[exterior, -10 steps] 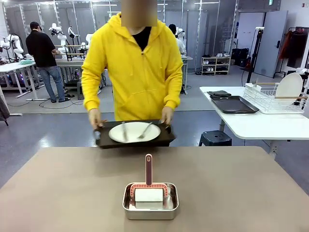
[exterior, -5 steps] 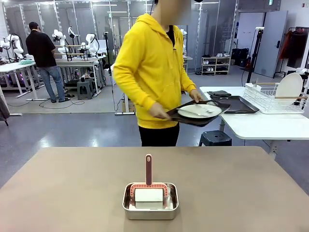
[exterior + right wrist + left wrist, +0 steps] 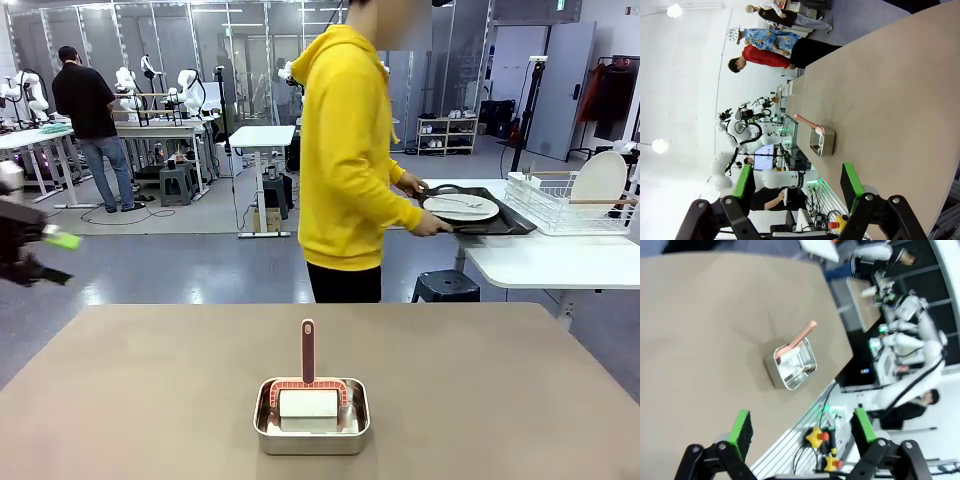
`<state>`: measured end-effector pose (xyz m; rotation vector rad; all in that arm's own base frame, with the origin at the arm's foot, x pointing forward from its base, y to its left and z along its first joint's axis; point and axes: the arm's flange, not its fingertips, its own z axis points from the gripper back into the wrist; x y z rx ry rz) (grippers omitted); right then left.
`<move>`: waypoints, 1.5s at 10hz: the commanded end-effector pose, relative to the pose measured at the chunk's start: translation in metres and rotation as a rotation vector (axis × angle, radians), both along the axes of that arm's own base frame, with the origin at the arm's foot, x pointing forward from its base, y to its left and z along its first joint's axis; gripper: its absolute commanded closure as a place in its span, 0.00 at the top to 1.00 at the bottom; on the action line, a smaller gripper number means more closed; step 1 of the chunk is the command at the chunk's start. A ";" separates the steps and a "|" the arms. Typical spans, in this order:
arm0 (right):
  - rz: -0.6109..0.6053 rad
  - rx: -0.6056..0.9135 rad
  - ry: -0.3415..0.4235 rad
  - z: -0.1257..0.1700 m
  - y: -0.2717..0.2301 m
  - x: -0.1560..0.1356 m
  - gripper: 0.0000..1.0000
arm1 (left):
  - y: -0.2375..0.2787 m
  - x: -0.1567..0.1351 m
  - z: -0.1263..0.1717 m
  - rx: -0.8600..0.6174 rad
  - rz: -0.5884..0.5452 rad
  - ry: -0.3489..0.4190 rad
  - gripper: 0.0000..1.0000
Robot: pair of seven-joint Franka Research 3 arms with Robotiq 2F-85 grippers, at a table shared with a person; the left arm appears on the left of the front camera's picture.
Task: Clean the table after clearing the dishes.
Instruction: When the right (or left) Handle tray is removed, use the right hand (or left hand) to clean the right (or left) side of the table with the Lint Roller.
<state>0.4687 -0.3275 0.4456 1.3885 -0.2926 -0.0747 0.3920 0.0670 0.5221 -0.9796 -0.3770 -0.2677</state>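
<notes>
Table lies well apart from left gripper and right gripper, both open and empty.

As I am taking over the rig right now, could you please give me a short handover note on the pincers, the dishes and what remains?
Left pincer: open, empty, raised off the table.
Right pincer: open, empty, also in the air.
Dishes: the person's hand holds a dark tray with a plate at the white side table.
Table: carries a steel pan with a red-handled tool in it, untouched.
Done: no dishes are on the table.
Left: probably take the tool and wipe the table.
</notes>
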 end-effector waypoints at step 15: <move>-0.006 0.015 -0.005 0.003 0.006 -0.006 0.87 | -0.327 0.049 0.046 0.598 -0.806 -0.334 1.00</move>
